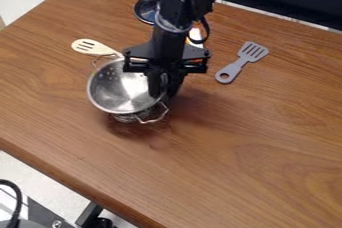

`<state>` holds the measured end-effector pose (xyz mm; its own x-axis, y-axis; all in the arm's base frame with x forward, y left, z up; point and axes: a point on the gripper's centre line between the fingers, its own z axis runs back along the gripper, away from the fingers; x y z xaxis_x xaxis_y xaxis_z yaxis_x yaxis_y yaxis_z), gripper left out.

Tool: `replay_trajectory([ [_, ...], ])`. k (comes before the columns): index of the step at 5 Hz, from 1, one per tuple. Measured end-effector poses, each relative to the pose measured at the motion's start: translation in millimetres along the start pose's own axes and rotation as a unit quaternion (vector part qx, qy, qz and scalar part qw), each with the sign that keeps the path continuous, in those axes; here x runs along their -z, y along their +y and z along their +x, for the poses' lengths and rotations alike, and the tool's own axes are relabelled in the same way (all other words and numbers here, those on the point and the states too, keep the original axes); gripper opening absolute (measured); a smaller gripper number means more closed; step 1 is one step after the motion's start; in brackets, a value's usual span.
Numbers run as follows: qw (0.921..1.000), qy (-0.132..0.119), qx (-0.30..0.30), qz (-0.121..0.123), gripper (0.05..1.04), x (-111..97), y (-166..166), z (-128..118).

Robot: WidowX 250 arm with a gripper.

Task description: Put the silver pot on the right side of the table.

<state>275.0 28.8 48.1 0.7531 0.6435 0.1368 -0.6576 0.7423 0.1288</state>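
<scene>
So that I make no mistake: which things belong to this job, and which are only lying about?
For the job:
silver pot
gripper
table

Lying about:
grey spatula
cream slotted utensil
round metal-rimmed item
partly hidden white-and-orange item

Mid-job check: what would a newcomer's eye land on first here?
The shiny pot, left of centre, with the tool at its right rim. Next, the black arm, coming down from the top edge. Then the grey spatula, lying right of the arm.
</scene>
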Motion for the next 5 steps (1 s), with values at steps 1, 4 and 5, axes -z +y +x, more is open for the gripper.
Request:
replay_trajectory([
  [1, 1.0, -0.005, 0.001, -0.003, 0.142, -5, 3, 2],
  [4, 0.9995, -0.017, 0.007, 0.025, 0.064, -23, 7, -6],
  [5, 0.9994, -0.015, 0.016, 0.028, 0.062, -28, 1, -12],
])
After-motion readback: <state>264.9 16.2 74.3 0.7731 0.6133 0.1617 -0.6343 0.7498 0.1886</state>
